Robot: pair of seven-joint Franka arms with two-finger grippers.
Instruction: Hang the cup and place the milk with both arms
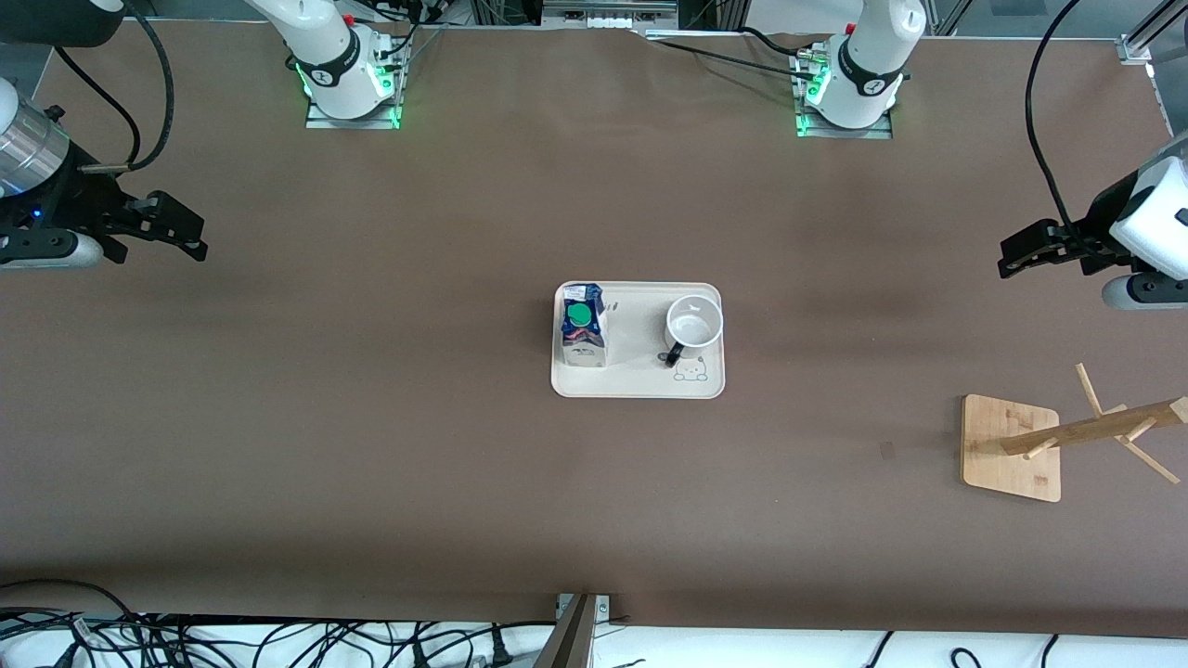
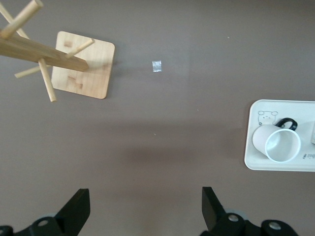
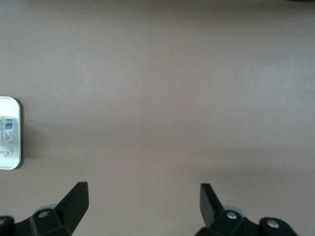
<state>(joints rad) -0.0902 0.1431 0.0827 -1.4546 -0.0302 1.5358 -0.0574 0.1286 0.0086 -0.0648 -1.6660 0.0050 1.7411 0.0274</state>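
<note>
The white cup point(image 1: 693, 323) stands upright on a cream tray point(image 1: 639, 385) at the table's middle, its black handle pointing toward the front camera. The blue and white milk carton point(image 1: 583, 327) with a green cap stands on the same tray, toward the right arm's end. My left gripper point(image 1: 1007, 260) hangs open and empty over bare table at the left arm's end. My right gripper point(image 1: 197, 237) hangs open and empty over bare table at the right arm's end. The left wrist view shows the cup point(image 2: 278, 142) and the open left gripper point(image 2: 146, 206). The right wrist view shows the open right gripper point(image 3: 143, 204) and a sliver of the carton point(image 3: 7, 129).
A wooden mug rack point(image 1: 1012, 448) with slanted pegs stands on a square base near the left arm's end, nearer to the front camera than the tray; it also shows in the left wrist view point(image 2: 83, 69). A small tape mark point(image 2: 156, 66) lies on the brown table beside it.
</note>
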